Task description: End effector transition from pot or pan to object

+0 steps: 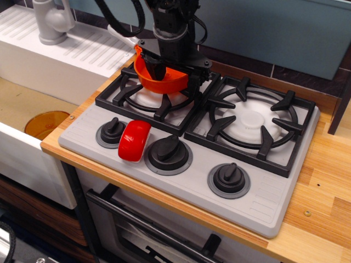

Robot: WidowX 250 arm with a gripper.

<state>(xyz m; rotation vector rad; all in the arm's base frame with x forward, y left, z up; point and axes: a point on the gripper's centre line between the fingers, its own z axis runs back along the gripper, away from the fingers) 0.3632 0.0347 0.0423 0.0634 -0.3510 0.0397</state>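
The orange pot [159,81] is sitting tilted on the far left burner grate [156,93], with the gripper [164,74] reaching into it; I cannot tell whether its fingers are gripping the rim. Lifting away carelessly risks dragging the pot over, toward the red disc [135,141] lying nearer.

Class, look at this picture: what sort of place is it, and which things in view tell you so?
Most likely a toy play kitchen. A grey stove top with black burner grates and knobs, a white sink with a tap, and an orange-red pot under the robot's pincer.
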